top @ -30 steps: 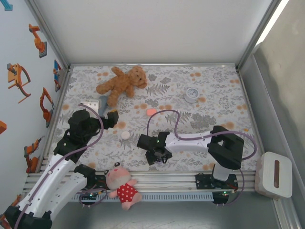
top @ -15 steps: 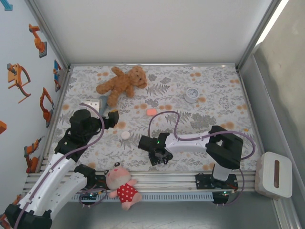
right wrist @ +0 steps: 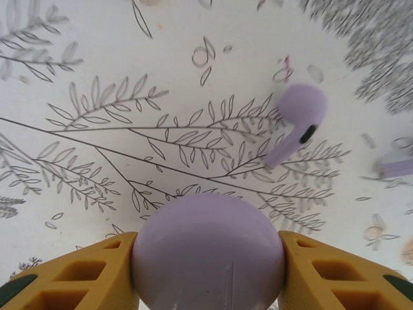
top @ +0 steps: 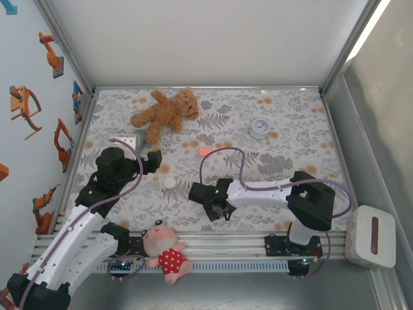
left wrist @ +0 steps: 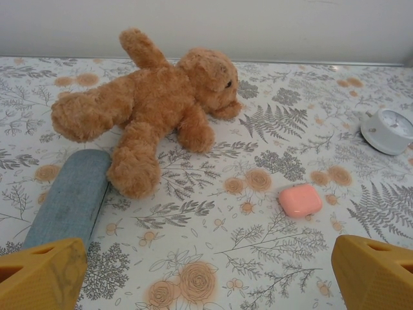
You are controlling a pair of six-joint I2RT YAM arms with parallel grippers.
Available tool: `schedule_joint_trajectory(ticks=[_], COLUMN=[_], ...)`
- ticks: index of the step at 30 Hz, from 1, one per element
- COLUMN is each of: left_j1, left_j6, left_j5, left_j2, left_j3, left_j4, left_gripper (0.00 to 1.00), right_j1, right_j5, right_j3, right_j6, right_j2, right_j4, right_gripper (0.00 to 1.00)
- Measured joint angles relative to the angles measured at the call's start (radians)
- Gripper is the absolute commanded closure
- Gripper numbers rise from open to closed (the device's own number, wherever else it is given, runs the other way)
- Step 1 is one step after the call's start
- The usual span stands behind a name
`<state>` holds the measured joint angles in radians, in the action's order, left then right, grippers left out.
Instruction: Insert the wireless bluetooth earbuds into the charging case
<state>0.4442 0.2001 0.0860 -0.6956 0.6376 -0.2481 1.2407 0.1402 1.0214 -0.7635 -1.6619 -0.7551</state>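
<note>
Top external: the right claw (top: 218, 208) sits on the counter (top: 290, 129), narrower than a second ago; the left claw (top: 153, 159) hangs further left. Left wrist: that claw gapes wide, with a pink case (left wrist: 300, 199) ahead. Right wrist: the right claw clamps a purple charging case (right wrist: 208, 248); a purple earbud (right wrist: 293, 123) lies just beyond.

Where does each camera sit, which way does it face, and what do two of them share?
Top external: above and behind the arm bases, looking down at the patterned cloth; both arms, left pincer and right pincer show.
Left wrist: high over the cloth, facing the far wall, teddy bear and pink case; yellow fingertips wide apart.
Right wrist: close above the cloth, facing down; fingers flank a purple case, purple earbud beyond.
Shared: top and left wrist both see bear and pink case.
</note>
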Motion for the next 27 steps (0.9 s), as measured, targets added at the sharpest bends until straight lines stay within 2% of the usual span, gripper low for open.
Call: schedule_joint_trajectory(ticks=[7, 14, 20, 27], left_j1=[0.0, -0.003, -0.01, -0.012], left_j6=[0.002, 0.001, 0.002, 0.009], left_j5=[-0.053, -0.193, -0.338, -0.5], left_j2=[-0.006, -0.018, -0.045, -0.093], left_j3=[0.014, 0.047, 0.096, 0.175], left_j4=[0.001, 0.005, 0.001, -0.007], left_gripper=[0.04, 0.0, 0.06, 0.12], right_j1=[-0.002, -0.029, -0.096, -0.185], right_j5=[0.131, 0.235, 0.237, 0.163], right_j3=[0.073, 0.105, 0.095, 0.089], right_j6=[0.225, 0.554, 0.832, 1.09], right_j2=[0.127, 0.249, 0.37, 0.483], right_j4=[-0.015, 0.017, 0.122, 0.237], right_gripper=[0.53, 0.53, 0.54, 0.53])
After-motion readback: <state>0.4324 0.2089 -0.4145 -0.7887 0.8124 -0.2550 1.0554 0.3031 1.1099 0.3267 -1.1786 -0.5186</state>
